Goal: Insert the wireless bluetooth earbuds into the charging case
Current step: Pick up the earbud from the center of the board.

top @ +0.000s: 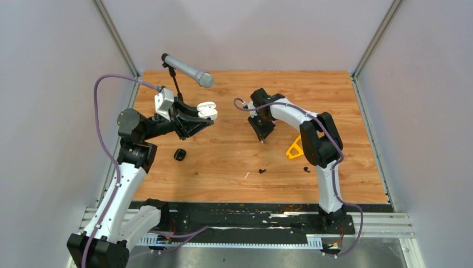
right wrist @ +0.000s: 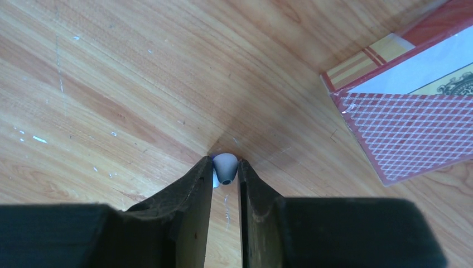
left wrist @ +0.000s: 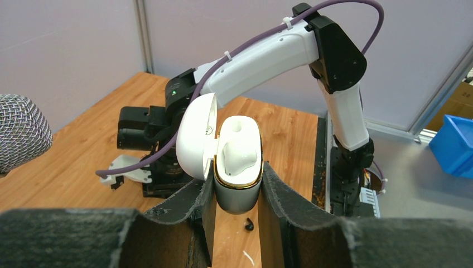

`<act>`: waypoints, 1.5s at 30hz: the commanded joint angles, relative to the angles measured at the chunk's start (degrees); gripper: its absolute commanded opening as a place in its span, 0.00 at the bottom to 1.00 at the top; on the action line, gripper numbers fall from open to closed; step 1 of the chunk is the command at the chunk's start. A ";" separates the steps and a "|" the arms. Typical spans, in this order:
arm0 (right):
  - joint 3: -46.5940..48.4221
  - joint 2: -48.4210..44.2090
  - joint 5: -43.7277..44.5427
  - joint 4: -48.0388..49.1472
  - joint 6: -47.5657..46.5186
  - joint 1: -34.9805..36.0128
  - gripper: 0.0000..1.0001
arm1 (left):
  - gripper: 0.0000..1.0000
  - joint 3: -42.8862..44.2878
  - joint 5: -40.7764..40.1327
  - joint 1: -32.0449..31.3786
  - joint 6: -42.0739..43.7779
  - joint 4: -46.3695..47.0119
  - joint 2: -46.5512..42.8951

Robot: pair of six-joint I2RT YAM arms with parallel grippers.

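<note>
**Jaws.** The left gripper (left wrist: 237, 187) is clamped on the lower body of the white case (left wrist: 237, 198), which it holds off the table (top: 223, 162) with the lid (left wrist: 196, 137) swung open. The right gripper (right wrist: 225, 163) is pinched on a white earbud (right wrist: 225, 172), low over the wood.

**Case contents.** A second earbud (left wrist: 240, 156) appears seated in the near well. The far well (left wrist: 241, 125) looks empty.

**Loose items.** Two black earbuds (top: 262, 170) (top: 306, 169) lie on the table near the right arm. A black lump (top: 179, 154), perhaps a second case, lies by the left arm.

**Step in hand (judged).** Carry the pinched earbud to the far well.
- Keep the case mouth turned toward the right arm and keep it steady.
- Line the stem up with the well before descending.
- Come in slowly, because the pinch is at the fingertips only and the earbud may pivot.
- Release only once the earbud sits flush, and stay clear of the lid.

**Hidden or unclear.**
- The fingers cover the held earbud's stem, so its orientation cannot be told.
- Whether the earbud touches the wood cannot be told either.
- From above, the earbud is only a small white speck in the right gripper.
- The seated earbud is read from its shape alone.
- A red-patterned pack (right wrist: 413, 111) is cut off by the edge of the right wrist view, and the top view does not show it.
</note>
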 commanded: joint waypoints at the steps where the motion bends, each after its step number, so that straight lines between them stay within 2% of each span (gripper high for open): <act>1: -1.62 1.45 3.18 1.75 3.12 1.27 0.23 | 0.00 -0.03 -0.35 0.30 0.19 1.96 -0.67; 5: -3.05 1.28 4.06 1.81 3.17 1.31 0.19 | 0.00 -0.24 -0.42 0.30 0.27 1.96 -0.82; 6: -3.31 1.24 4.06 2.02 3.20 1.39 0.14 | 0.00 -0.38 -0.51 0.30 0.28 2.00 -0.76; 7: -3.38 1.20 4.14 2.21 3.33 1.42 0.04 | 0.00 -0.51 -0.52 0.30 0.32 2.10 -0.83; 8: -3.25 1.02 4.15 2.45 3.42 1.43 0.00 | 0.00 -0.63 -0.56 0.30 0.42 2.13 -0.77; 11: -1.44 -0.94 4.15 2.63 3.41 1.34 0.00 | 0.00 -0.85 -0.47 0.29 0.69 2.14 -0.60; 14: -0.14 -6.74 3.59 3.40 3.40 0.85 0.00 | 0.00 -0.91 -0.50 0.28 0.68 2.56 -0.01; 24: -7.29 -28.32 -6.30 3.79 0.77 -1.85 0.00 | 0.00 -0.27 0.22 0.13 -0.74 7.32 4.45; 29: -4.80 -37.48 -11.52 5.01 2.60 -3.11 0.00 | 0.00 -0.43 -0.47 -1.46 0.43 7.42 6.05; 35: -1.78 -47.77 -15.83 15.18 7.69 -3.06 0.00 | 0.00 2.27 -2.33 -4.51 0.32 7.42 9.09; 45: 5.71 -47.18 -17.25 21.41 14.07 -0.73 0.00 | 0.00 7.98 -5.56 -8.96 -1.13 8.31 14.25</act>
